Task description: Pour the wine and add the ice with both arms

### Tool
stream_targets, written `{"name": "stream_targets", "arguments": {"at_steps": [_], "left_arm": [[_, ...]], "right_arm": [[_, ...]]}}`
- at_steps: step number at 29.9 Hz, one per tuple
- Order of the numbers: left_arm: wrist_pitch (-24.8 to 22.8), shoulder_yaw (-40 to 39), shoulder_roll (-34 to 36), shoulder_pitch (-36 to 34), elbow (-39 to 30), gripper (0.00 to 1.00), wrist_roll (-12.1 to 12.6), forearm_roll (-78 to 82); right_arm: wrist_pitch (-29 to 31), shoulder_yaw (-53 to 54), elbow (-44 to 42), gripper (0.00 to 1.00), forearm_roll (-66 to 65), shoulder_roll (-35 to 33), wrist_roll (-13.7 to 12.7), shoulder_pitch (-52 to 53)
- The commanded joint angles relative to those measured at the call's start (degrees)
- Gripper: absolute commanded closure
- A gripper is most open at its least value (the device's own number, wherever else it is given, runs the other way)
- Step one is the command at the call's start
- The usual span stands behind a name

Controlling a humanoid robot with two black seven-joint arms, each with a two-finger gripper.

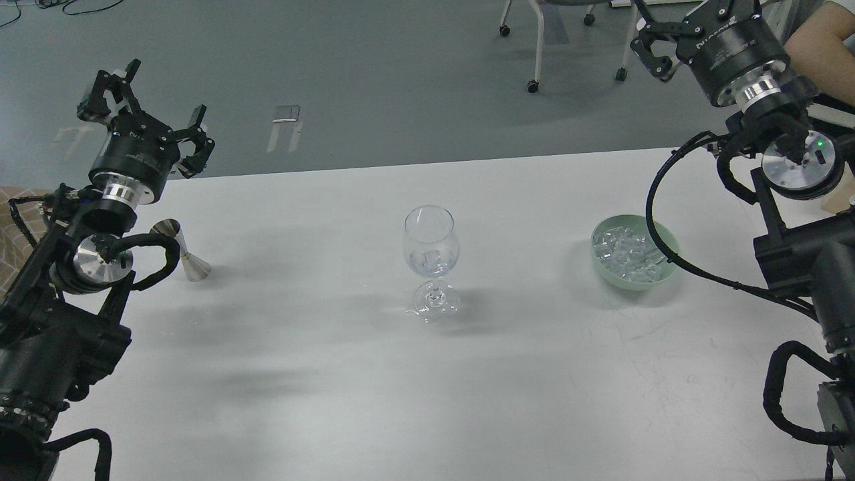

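Observation:
A clear wine glass [431, 247] stands upright at the table's middle, with an ice cube and a little clear wine [431, 266] in its bowl. More ice [624, 250] is heaped in a pale green bowl [670, 264] to its right. My left gripper [148, 113] is open and empty, raised above the table's far left edge, behind a steel jigger [182, 252]. My right gripper [678, 30] is open and empty, high at the far right, well behind the bowl and partly cut off by the view's top edge.
A cable [661, 220] from my right arm loops over the bowl's right rim. A person's arm [818, 30] shows at the top right corner. Chair legs on castors [534, 67] stand on the floor beyond the white table [427, 387].

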Motion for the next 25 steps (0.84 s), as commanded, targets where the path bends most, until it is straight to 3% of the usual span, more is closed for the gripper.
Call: {"name": "stream_targets", "arguments": {"at_steps": [1, 7, 12, 25], "left_arm": [[0.0, 0.8, -0.9, -3.5, 2.8, 0.02, 0.0, 0.0], [0.0, 1.7, -3.1, -8.2, 8.3, 0.02, 0.0, 0.3], [0.0, 7.5, -3.4, -10.3, 8.6, 0.02, -0.2, 0.2], [0.8, 7.8, -7.3, -13.3, 10.2, 0.02, -1.3, 0.2]], "right_arm": [[0.0, 0.0, -3.8, 0.00, 0.3, 1.5, 0.2, 0.7], [0.3, -0.1, -5.5, 0.00, 0.3, 2.3, 0.8, 0.7], [0.3, 0.0, -6.1, 0.00, 0.3, 2.3, 1.1, 0.7], [0.2, 0.0, -5.5, 0.00, 0.3, 2.2, 1.1, 1.2]]}}
